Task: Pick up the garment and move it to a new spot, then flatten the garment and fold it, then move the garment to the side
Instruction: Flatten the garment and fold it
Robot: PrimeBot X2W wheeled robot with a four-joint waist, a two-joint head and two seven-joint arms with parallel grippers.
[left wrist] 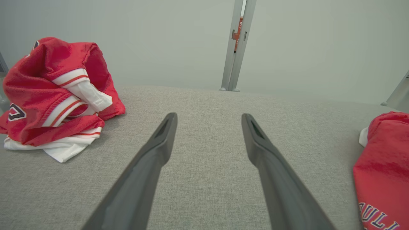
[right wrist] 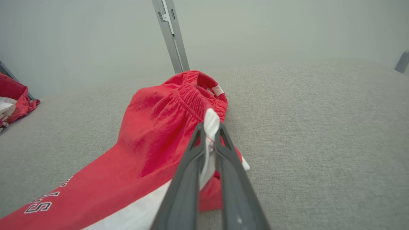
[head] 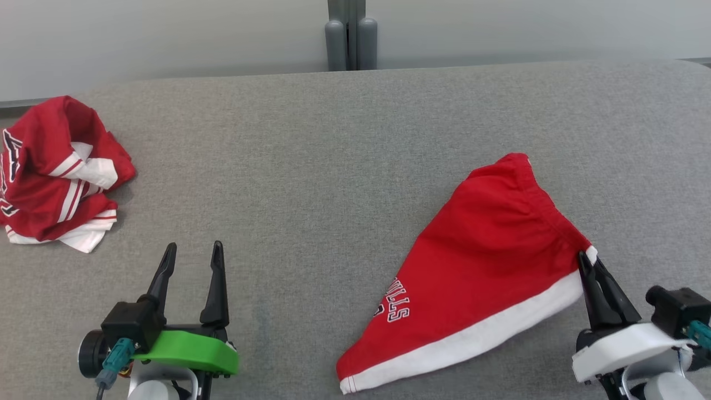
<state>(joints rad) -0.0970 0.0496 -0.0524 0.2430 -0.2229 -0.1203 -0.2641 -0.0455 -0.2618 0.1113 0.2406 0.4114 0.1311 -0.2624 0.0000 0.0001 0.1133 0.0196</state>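
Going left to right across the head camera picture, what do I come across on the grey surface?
crumpled red jersey → left gripper, open → red shorts → right gripper, pinching the shorts' white-trimmed corner

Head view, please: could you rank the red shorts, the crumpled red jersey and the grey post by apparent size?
1. red shorts
2. crumpled red jersey
3. grey post, though it stands farthest from the camera

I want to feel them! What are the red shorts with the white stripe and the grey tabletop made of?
Red shorts with white stripe: probably soft cotton jersey or fleece; matte, slightly fuzzy, gathered waistband.
Grey tabletop: seemingly woven fabric covering; fine matte weave shows.
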